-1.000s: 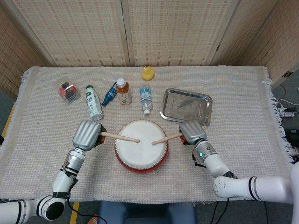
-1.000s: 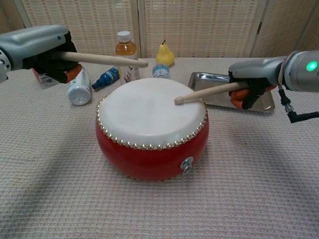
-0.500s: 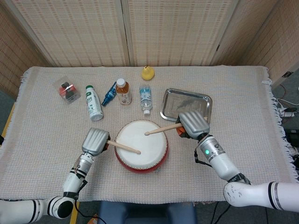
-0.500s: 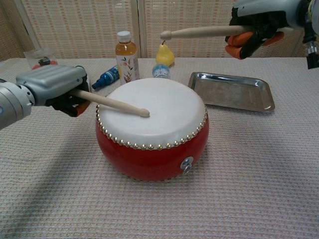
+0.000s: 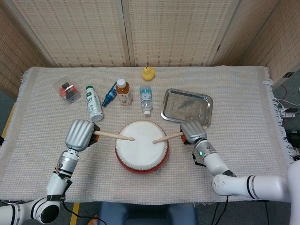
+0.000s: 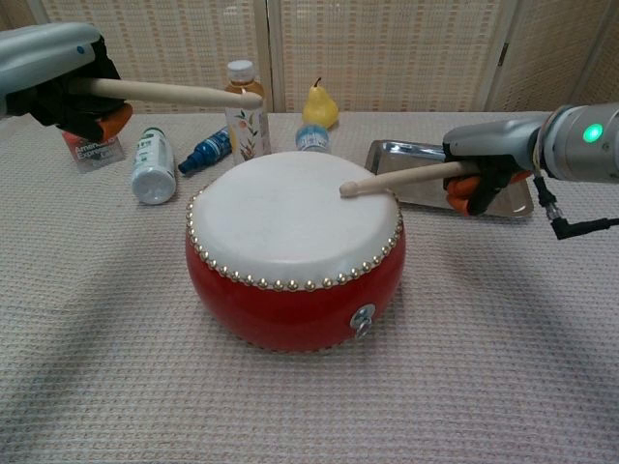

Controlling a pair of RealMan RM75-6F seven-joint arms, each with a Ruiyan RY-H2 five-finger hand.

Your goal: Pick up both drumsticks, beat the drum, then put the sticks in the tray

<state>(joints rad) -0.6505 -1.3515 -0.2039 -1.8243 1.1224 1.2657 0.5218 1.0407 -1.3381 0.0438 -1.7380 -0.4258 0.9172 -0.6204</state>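
A red drum (image 5: 141, 149) (image 6: 295, 290) with a white skin stands at the table's near middle. My left hand (image 5: 79, 134) (image 6: 58, 77) grips a wooden drumstick (image 5: 114, 136) (image 6: 169, 93) raised above the drum's left side. My right hand (image 5: 192, 131) (image 6: 488, 164) grips the other drumstick (image 5: 167, 137) (image 6: 401, 177), whose tip lies on the skin right of centre. The metal tray (image 5: 187, 107) (image 6: 440, 172) lies behind the drum to the right, with nothing in it.
Behind the drum stand a tea bottle (image 5: 123, 92), a small water bottle (image 5: 146, 99), a lying white bottle (image 5: 94, 103), a blue bottle (image 5: 109, 94), a yellow pear (image 5: 148, 73) and a packet (image 5: 66, 91) at far left. A woven cloth (image 5: 243, 126) covers the table.
My left hand has lifted its stick off the skin and moved up and left. My right hand has swung its stick down from high above onto the drum.
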